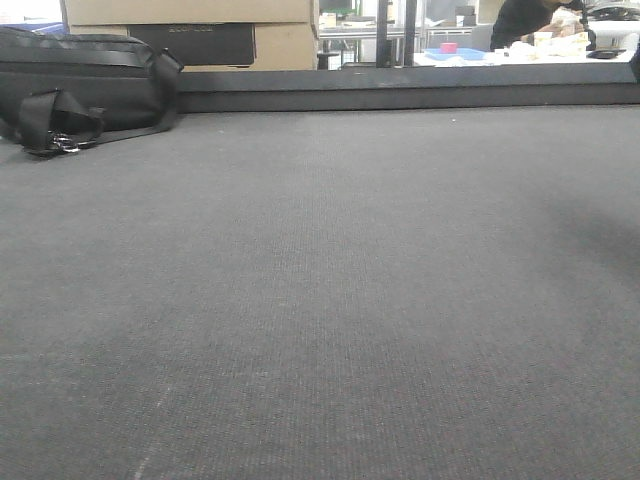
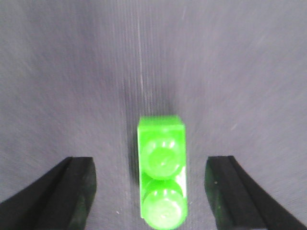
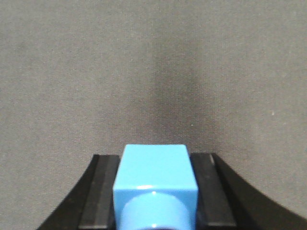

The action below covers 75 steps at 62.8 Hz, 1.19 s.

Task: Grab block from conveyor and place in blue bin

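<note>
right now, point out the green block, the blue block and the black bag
green block [image 2: 162, 182]: left wrist view, top face between its studs
blue block [image 3: 154, 178]: right wrist view, flat upper face
black bag [image 1: 80, 85]: front view, side panel

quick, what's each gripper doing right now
left gripper: open, green block between the jaws, not gripped
right gripper: closed on the blue block

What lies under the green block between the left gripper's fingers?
The green block rests on the conveyor, whose grey woven surface shows all around it. The patch directly beneath is covered by the block. The left gripper is open, not touching it.
</note>
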{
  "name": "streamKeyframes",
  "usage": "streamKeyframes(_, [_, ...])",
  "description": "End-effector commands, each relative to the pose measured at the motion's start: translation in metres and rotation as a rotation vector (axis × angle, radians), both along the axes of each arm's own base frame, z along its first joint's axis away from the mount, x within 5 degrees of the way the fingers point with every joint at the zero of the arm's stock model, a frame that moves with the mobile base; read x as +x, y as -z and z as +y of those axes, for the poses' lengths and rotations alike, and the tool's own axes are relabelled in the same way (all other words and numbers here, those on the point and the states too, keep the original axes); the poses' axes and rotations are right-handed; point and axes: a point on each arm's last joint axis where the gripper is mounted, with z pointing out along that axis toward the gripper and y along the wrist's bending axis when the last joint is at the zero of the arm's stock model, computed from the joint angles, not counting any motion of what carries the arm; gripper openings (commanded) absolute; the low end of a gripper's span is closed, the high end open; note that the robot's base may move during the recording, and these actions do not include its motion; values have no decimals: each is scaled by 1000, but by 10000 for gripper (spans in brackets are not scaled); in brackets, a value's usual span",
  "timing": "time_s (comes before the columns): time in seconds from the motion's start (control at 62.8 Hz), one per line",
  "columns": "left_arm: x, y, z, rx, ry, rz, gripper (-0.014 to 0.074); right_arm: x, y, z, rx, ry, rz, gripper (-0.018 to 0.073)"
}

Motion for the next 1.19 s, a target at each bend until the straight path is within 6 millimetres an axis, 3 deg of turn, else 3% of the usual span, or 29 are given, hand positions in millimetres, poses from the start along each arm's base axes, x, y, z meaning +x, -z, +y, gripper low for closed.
streamKeyframes(0.0, [1,17,-2,-9,-7,41,382,0,-4,-1,5,5,-26,-162])
streamKeyframes(0.207, [2,42,-3,-30,-14,85,382,0,-4,-1,5,5,-26,-162])
streamKeyframes(0.414, [5,47,-2,-28,-15,78,366,0,-4,-1,4,4,-24,-162])
streamKeyframes(0.557, [6,47,-2,-28,-15,76,212,0,-4,-1,4,4,-23,-162])
streamKeyframes(0.748, [2,47,-3,-37,-15,118,-116,1,-5,-1,7,6,-42,-162])
streamKeyframes(0.796, [1,46,-3,-40,-16,121,-111,1,-6,-1,7,7,-46,-162])
streamKeyframes(0.939, [1,27,-6,-60,-28,56,-111,-3,-12,-1,11,7,-67,-162])
streamKeyframes(1.067, [-9,-9,-9,-62,-34,-90,-111,-11,-25,-3,16,8,-146,-162])
streamKeyframes(1.178, [-25,-48,-18,-40,-17,-330,-111,-23,-33,-7,11,13,-265,-162])
